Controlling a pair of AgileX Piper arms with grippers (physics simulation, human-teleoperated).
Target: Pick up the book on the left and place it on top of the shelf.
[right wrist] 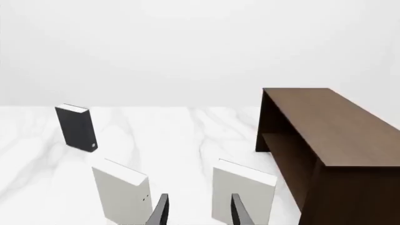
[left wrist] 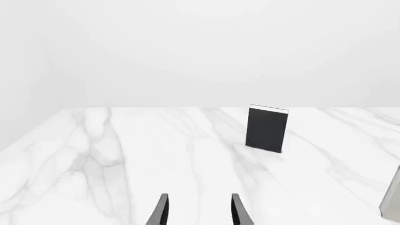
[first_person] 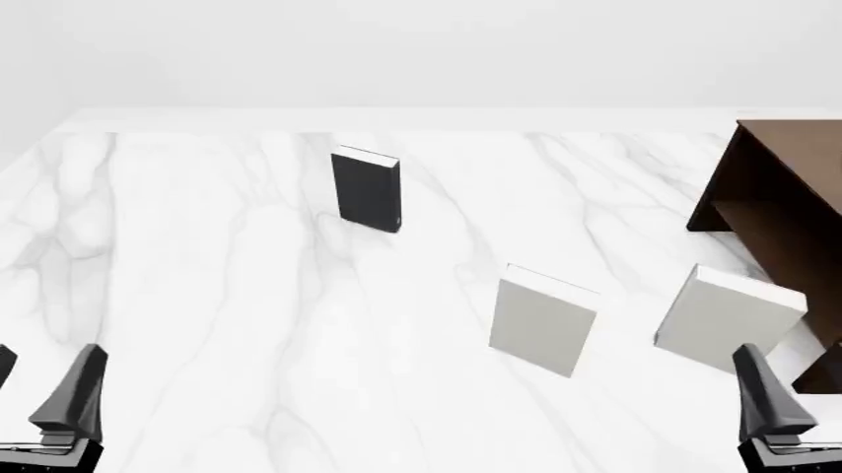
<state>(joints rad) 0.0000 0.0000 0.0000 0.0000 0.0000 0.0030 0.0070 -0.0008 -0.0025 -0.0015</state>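
A white marble table [first_person: 237,325] with grey veining is filling the scene, backed by a plain pale wall. The book [first_person: 366,189], thin and charcoal-black with a white page edge along its top, is standing upright on the table, well apart from the shelf [first_person: 776,212] and farther back and to the left of it in the front view. The shelf, a dark brown wooden unit with a flat top, is sitting at the right edge of the table (the right wrist view is showing an open compartment under that top). Two light grey-white books are standing upright between the dark book and the shelf: the middle grey book [first_person: 542,320] is standing nearer the camera than the dark one, and the right grey book [first_person: 727,318] is standing just beside the shelf's near end. The left gripper [first_person: 39,394] is hovering low at the near left of the table, far from the shelf and well short of the book; its fingers [left wrist: 161,211] are spread apart with nothing between them. The right gripper [right wrist: 196,211] is hovering at the near right, close to the shelf's front corner, its fingers [right wrist: 237,211] likewise parted and grasping nothing, pointing toward the gap between the two grey books.
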